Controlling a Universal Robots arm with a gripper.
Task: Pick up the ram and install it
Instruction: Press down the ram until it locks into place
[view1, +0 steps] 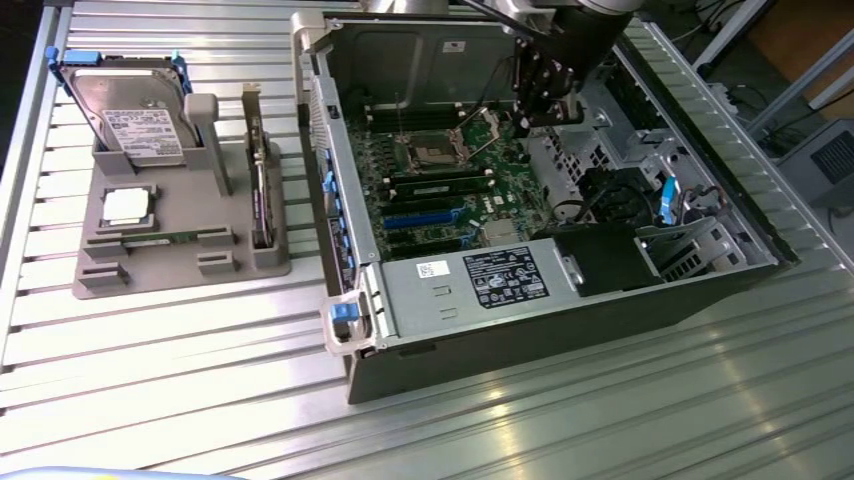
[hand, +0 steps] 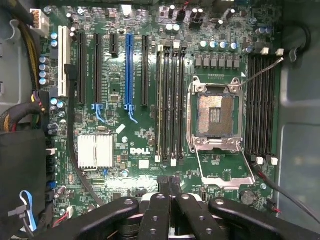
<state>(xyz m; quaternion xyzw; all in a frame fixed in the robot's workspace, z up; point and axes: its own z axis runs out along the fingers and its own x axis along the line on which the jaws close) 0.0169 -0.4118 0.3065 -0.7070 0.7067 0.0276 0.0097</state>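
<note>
In the exterior view, your arm reached down from the top of the picture into the open computer case (view1: 350, 270), with the gripper (view1: 547, 118) hanging above the green motherboard (view1: 461, 185), toward the exterior view's right of the processor socket (view1: 434, 152). A ram stick (view1: 443, 189) already sat in one of the memory slots just below that socket in the picture. To the exterior view's left of the case, well apart from the gripper, the grey holder (view1: 174, 262) on the slatted table (view1: 187, 400) carried the hard drive (view1: 127, 120) upright at its far end, the square silver processor chip (view1: 127, 203) lying flat in the middle, and a thin board (view1: 255, 170) standing on edge along its side nearest the case. In the wrist view, you looked straight down on the motherboard (hand: 120, 130): the gripper (hand: 170, 184) had its two fingers pressed together with nothing between them, poised over the board's edge near the Dell lettering. Beyond it lay the bank of memory slots (hand: 170, 100), the open processor socket (hand: 215, 115) beside them, and the silver heatsink (hand: 95, 151).
</note>
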